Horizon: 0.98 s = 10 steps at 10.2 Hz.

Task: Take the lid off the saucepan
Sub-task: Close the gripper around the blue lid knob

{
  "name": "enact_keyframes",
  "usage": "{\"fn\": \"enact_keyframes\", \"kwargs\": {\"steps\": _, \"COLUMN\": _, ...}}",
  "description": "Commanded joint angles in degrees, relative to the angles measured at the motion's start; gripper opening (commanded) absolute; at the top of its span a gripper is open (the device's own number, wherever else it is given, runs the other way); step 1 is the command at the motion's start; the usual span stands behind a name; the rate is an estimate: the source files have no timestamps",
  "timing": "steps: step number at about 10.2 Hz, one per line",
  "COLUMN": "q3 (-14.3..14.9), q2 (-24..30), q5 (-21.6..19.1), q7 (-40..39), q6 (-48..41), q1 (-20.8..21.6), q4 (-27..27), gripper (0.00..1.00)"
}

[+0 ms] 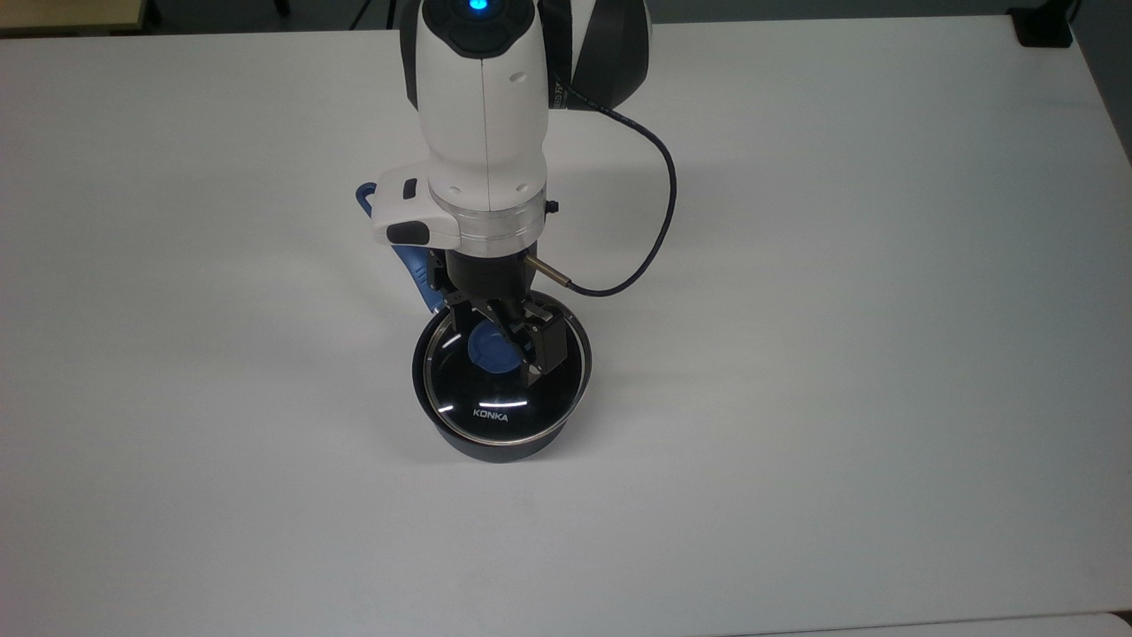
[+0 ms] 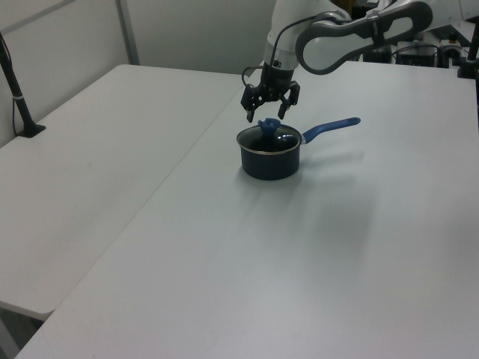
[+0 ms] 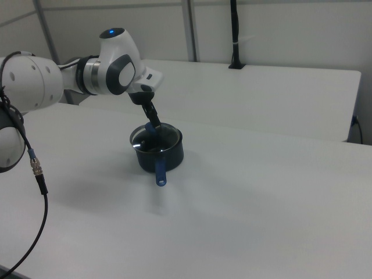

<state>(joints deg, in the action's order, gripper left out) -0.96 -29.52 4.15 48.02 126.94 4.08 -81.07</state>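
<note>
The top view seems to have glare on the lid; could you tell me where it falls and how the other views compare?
Top view: bright streaks curve across the lid, one just above its KONKA lettering, beneath the open gripper. Left view: a small glint on the glass. Right view: the saucepan looks dark.

White arm (image 1: pixel 482 106) with dark grey joints; glowing blue light on top; black cable (image 1: pixel 650 239) looping off wrist.

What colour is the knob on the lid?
Blue; the knob on the lid shows best in the top view.
</note>
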Motion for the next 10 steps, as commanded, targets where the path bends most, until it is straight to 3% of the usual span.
{"fn": "enact_keyframes", "kwargs": {"steps": 1, "q3": 0.3, "q2": -0.2, "q5": 2.7, "q7": -0.5, "q6": -0.4, "q1": 0.9, "q4": -0.6, "gripper": 1.0}}
{"fn": "enact_keyframes", "kwargs": {"steps": 3, "q3": -1.9, "q2": -0.5, "q5": 5.5, "q7": -0.5, "q6": -0.4, "q1": 0.8, "q4": -1.5, "gripper": 1.0}}
{"fn": "enact_keyframes", "kwargs": {"steps": 4, "q3": -2.0, "q2": -0.5, "q5": 6.5, "q7": -0.3, "q6": -0.4, "q1": 0.9, "q4": -2.2, "gripper": 0.9}}
{"fn": "enact_keyframes", "kwargs": {"steps": 6, "q3": -2.0, "q2": -0.3, "q5": 6.0, "q7": -0.4, "q6": -0.4, "q1": 0.4, "q4": -2.2, "gripper": 0.59}}
{"fn": "enact_keyframes", "kwargs": {"steps": 7, "q3": -2.0, "q2": 0.0, "q5": 5.7, "q7": -0.6, "q6": -0.5, "q1": 0.0, "q4": -2.2, "gripper": 0.5}}
{"fn": "enact_keyframes", "kwargs": {"steps": 10, "q3": -2.2, "q2": 4.4, "q5": 3.8, "q7": -6.2, "q6": -5.5, "q1": -1.9, "q4": -2.3, "gripper": 0.49}}
